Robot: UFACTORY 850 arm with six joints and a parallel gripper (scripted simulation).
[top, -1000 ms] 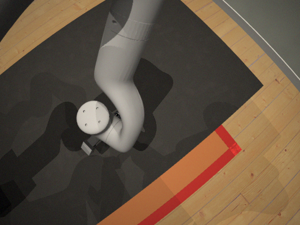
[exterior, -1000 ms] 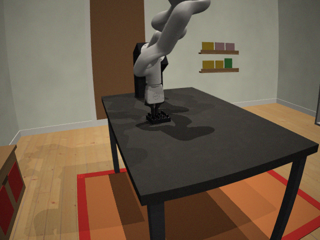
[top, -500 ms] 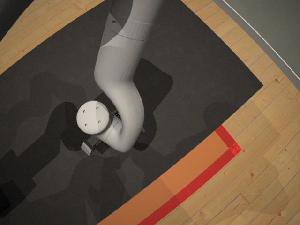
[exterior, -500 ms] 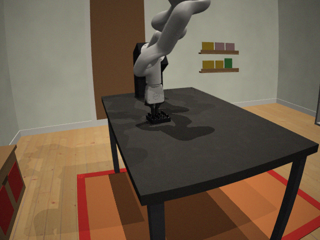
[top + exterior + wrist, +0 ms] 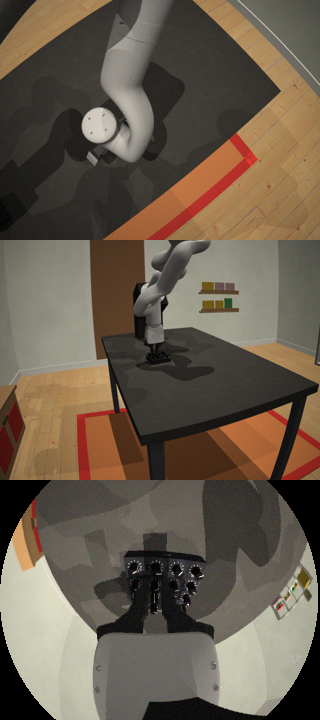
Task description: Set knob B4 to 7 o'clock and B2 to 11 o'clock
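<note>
A dark table (image 5: 232, 384) stands on an orange, red-bordered rug (image 5: 98, 436); two wall shelves (image 5: 218, 292) with coloured boxes hang at upper right

Pale grey arm (image 5: 129, 77) reaching down from the top edge toward centre-left of the frame, bending back to a round end cap (image 5: 98, 125) with four small holes. Just below the cap, a light wrist housing (image 5: 92, 158) and dark parts, too hidden to read. Dark desk (image 5: 211, 77) mottled with shadows; wooden floor (image 5: 284, 180) and orange rug (image 5: 206, 178) with red border at lower right.
</note>
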